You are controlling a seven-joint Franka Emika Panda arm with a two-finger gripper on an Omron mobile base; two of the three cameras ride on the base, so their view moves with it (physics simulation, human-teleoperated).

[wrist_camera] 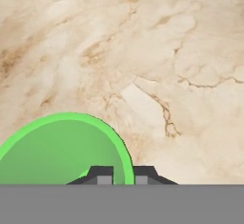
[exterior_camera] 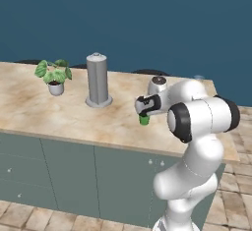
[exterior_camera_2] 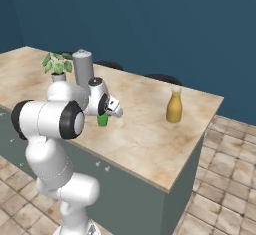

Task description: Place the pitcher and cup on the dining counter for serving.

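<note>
Pitcher (exterior_camera_2: 174,107): standing upright on the dining counter (exterior_camera_2: 150,139), toward the far right corner of the top. That part of the task reads as done.

Cup (exterior_camera_2: 102,119): held in the gripper (wrist_camera: 123,174), whose two fingertips are pinched shut on the cup's rim, one inside and one outside the wall. In the hand view the green rim sits at lower left, with marbled stone directly beneath it. In both base views the cup is low over the counter, near the front edge; whether its base already touches the stone cannot be told. Judged remaining: set the cup down if it is not yet resting, release the rim, and withdraw the arm.

Edges: the cup is inboard of the front edge in both base views, though that edge is the nearest one. The pitcher stands near the right end of the top, well apart from the cup.

Open room: bare stone lies between cup and pitcher. The tall grey cylinder (exterior_camera: 97,80) and the potted plant (exterior_camera: 54,76) stand to the left and further back, apart from the cup. The small grey round shape behind the wrist in the left base view is the arm's own joint; a lift straight up looks the safest way out
</note>
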